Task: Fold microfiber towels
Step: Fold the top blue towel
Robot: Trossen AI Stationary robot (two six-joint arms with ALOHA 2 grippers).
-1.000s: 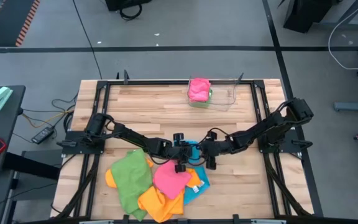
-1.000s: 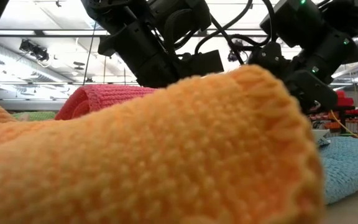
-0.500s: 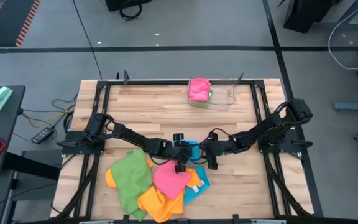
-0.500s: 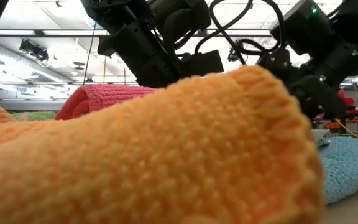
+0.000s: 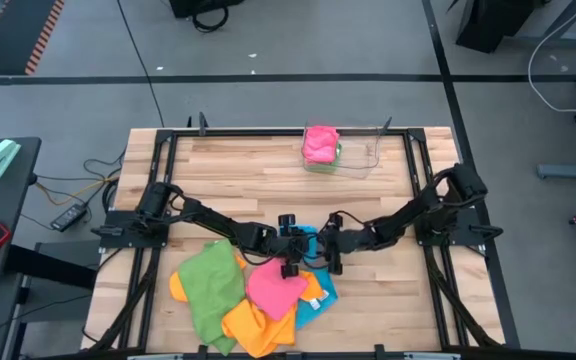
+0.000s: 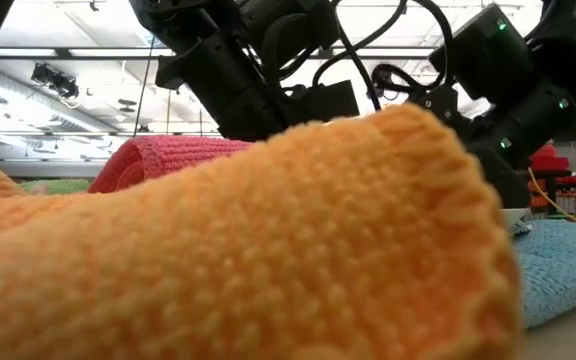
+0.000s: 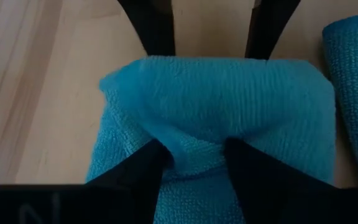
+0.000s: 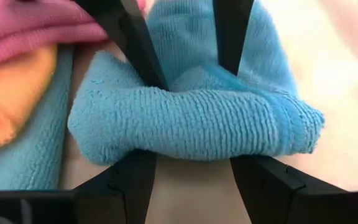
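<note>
Here, the scene by label.

Blue towel (image 5: 309,238): at the table's middle, at 12 o'clock of the heap of loose towels; its bunched roll runs front to back between the two arms.
Left gripper (image 7: 194,149): closing on a pinch of the blue towel from the 9 o'clock side.
Right gripper (image 8: 191,158): straddling the same roll from 3 o'clock, fingers part open around its thick fold.
Nearer arm: neither; both meet at the cloth.
Heap: green towel (image 5: 211,285), pink towel (image 5: 274,285) and orange towel (image 5: 253,325) crowd the 6 o'clock side.
Open room: bare table (image 5: 248,180) toward 12 o'clock, likely the best place to spread it.
Tray (image 5: 340,152): at the 12 o'clock edge, well apart, holding a pink cloth.
</note>
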